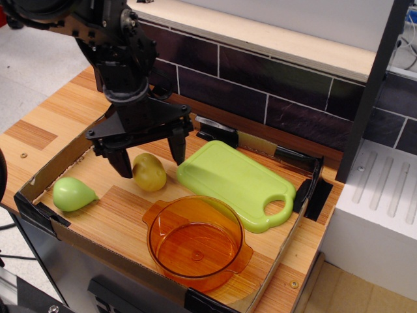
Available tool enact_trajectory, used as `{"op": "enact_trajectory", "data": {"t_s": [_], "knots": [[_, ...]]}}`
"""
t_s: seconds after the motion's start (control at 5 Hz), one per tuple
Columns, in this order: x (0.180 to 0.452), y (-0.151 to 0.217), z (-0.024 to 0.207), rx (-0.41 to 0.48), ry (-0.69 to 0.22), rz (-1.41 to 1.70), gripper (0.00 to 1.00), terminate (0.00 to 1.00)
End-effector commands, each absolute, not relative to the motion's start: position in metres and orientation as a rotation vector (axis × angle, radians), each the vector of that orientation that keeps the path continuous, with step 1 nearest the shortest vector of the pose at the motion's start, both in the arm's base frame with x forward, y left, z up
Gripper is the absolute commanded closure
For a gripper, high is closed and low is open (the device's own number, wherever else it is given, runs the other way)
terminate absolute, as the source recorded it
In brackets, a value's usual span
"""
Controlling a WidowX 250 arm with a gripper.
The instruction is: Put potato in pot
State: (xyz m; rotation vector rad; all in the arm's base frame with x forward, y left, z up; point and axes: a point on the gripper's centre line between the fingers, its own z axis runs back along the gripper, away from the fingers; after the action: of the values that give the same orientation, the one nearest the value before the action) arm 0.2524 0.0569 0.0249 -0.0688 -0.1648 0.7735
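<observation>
The pale yellow-green potato (149,173) lies on the wooden tray floor, left of the middle. My black gripper (150,160) hangs right over it, open, with one finger (121,163) at the potato's left and the other (178,149) at its right; the fingers do not close on it. The transparent orange pot (197,241) stands empty at the front of the tray, down and right of the potato.
A bright green pear-shaped toy (73,193) lies at the tray's left. A lime-green cutting board (234,184) lies to the right of the potato. Low cardboard walls (55,163) ring the tray. A dark tiled wall (260,85) stands behind.
</observation>
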Motion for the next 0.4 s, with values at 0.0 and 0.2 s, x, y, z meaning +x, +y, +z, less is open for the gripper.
{"op": "enact_trajectory", "data": {"t_s": [0.0,0.2], "knots": [[0.2596,0.0636,0.016,-0.05,-0.169,0.774,0.0,0.0],[0.2585,0.0642,0.0116,-0.046,-0.168,0.766,1.0,0.0]]}}
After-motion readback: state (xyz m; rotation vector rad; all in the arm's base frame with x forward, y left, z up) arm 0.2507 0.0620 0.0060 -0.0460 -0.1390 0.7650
